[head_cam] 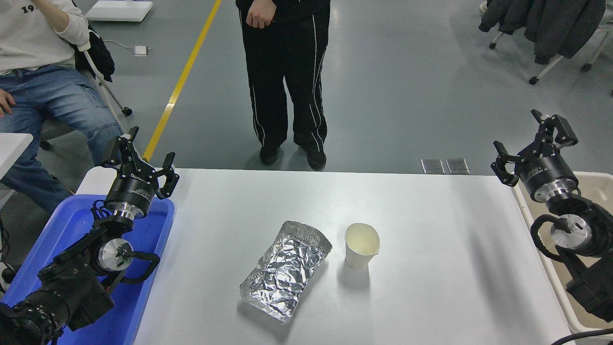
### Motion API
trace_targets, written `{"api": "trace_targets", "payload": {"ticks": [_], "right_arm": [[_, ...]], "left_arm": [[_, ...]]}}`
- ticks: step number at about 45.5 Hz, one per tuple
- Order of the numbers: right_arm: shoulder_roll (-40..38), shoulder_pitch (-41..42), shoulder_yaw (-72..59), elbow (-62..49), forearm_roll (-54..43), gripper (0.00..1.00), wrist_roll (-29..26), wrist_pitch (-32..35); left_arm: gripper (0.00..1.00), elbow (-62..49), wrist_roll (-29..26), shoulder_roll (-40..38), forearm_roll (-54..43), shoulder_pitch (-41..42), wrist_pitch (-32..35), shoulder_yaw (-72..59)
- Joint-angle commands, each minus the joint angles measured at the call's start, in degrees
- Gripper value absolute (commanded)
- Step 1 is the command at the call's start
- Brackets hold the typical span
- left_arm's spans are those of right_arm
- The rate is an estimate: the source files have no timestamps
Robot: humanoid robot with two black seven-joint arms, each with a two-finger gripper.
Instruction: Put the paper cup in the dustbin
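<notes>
Paper cup [362,245] stands upright at frame centre on the table [431,230], just right of the foil tray [286,270]. Right gripper [524,143], fingers spread and empty, hovers above the dustbin [596,184] at right edge. Left gripper [139,160], also spread, sits over the blue tray [72,230].

Little readable text in view

The sweatshirt [33,28] of the seated person at the upper left shows dark printed characters at the picture's top edge, reading "19" before the print is cut off. The left gripper [141,165] carries small white lettering on its round black body, and the right gripper [534,143] has a similar small white label on its body; both are too small and blurred to read. Nothing else on the table bears any legible writing, brand or number.
</notes>
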Motion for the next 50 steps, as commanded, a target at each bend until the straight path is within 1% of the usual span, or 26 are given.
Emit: {"api": "trace_targets", "payload": {"ticks": [1, 22, 28, 33, 34, 37, 42, 50], "right_arm": [[0.1, -0.1, 0.0, -0.1, 0.1, 0.99, 0.0, 0.0], [0.1, 0.0, -0.2, -0.1, 0.1, 0.99, 0.0, 0.0], [-0.1, 2.0, -2.7, -0.5, 0.1, 0.99, -0.2, -0.5], [-0.9, 4.9, -10.5, -3.1, 0.1, 0.99, -0.2, -0.5], [-1.3, 6.7, -14.6, -4.4, 0.1, 0.99, -0.2, -0.5], [-1.7, 10.1, -21.6, -6.0, 0.1, 0.99, -0.1, -0.6], [-1.8, 17.2, -34.9, -6.5, -0.6, 0.99, -0.1, -0.7], [-1.0, 30.8, -56.9, -6.5, -0.9, 0.99, -0.1, -0.9]], "left_arm": [[1.00, 0.0, 0.0, 0.0, 0.0, 0.0, 0.0, 0.0], [1.00, 0.0, 0.0, 0.0, 0.0, 0.0, 0.0, 0.0], [1.00, 0.0, 0.0, 0.0, 0.0, 0.0, 0.0, 0.0], [1.00, 0.0, 0.0, 0.0, 0.0, 0.0, 0.0, 0.0], [1.00, 0.0, 0.0, 0.0, 0.0, 0.0, 0.0, 0.0], [1.00, 0.0, 0.0, 0.0, 0.0, 0.0, 0.0, 0.0], [1.00, 0.0, 0.0, 0.0, 0.0, 0.0, 0.0, 0.0], [1.00, 0.0, 0.0, 0.0, 0.0, 0.0, 0.0, 0.0]]}}
